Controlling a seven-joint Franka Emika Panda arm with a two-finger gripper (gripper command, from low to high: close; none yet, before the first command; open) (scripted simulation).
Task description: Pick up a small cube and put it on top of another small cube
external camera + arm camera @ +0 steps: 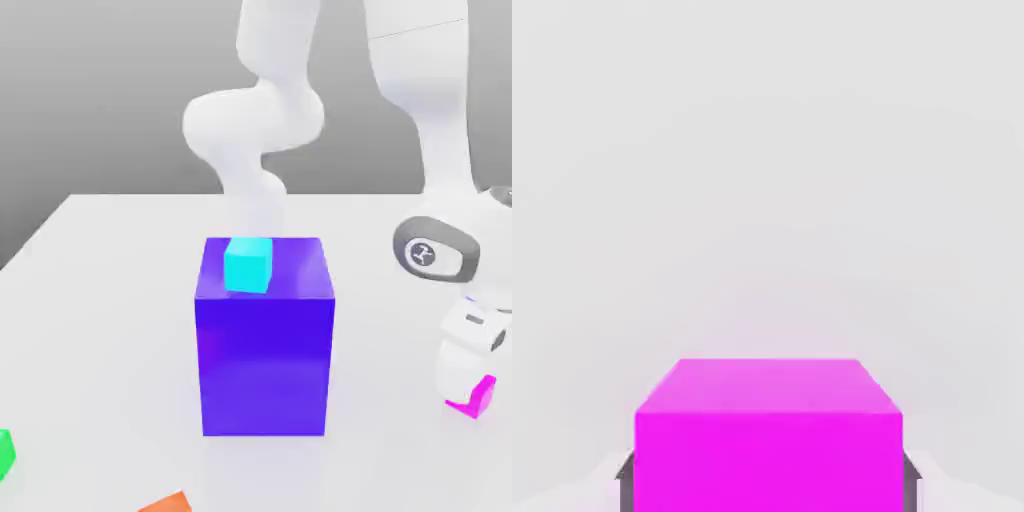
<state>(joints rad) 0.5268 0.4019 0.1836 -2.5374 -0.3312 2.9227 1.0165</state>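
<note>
Hand (468,388) down at the surface (100,300) on the exterior view's right, fingers clamped on the small magenta cube (474,397), which looks not yet lifted; grasp done; lift, carry and stacking left; likely target the cyan cube (248,264) atop the big blue block (265,350).

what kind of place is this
Most likely a simulated tabletop test scene: a bare white table, plain coloured blocks such as the blue-violet block and cyan cube, and a featureless grey backdrop.

blue-violet block (265,360): mid-table | green cube (5,452): exterior view's left edge | orange object (168,503): lower edge
</note>
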